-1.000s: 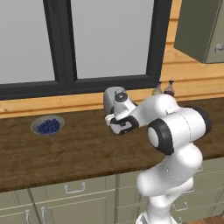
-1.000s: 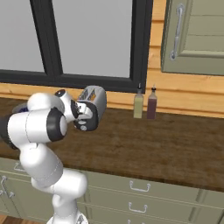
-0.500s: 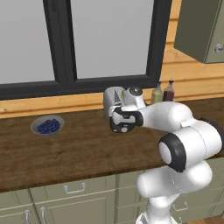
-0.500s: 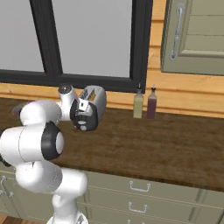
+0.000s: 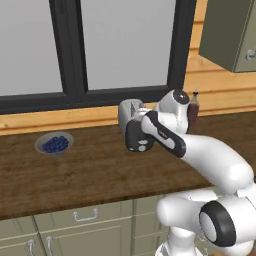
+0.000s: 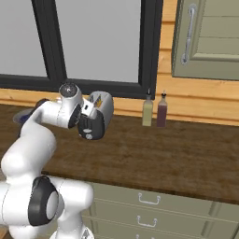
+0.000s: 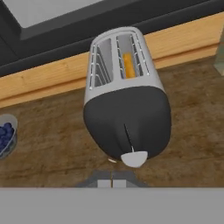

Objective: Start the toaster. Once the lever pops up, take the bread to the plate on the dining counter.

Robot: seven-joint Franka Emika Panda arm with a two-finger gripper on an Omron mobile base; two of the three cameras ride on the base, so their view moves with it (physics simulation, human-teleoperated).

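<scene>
1. The toaster [image 7: 124, 96] stands on the dark wood worktop [image 5: 90, 172] at its back edge, below the window [image 5: 115, 45]. Its black end panel faces the arm.
2. The bread [image 7: 128, 64] sits in the toaster's right-hand slot as the hand view shows it, an orange strip between the wires; the other slot looks empty.
3. The lever [image 7: 134, 158] is a grey tab low on the black panel, at the foot of its slit.
4. The gripper [image 7: 111, 183] has its two tips pressed together, holding nothing, just below and left of the lever.
5. Against a second ago, the arm has changed its bend, while the gripper has stayed close to the toaster's front.
6. A bowl of blue berries [image 5: 54, 144] sits well to the toaster's left; two bottles [image 6: 154, 110] stand to its right.
</scene>
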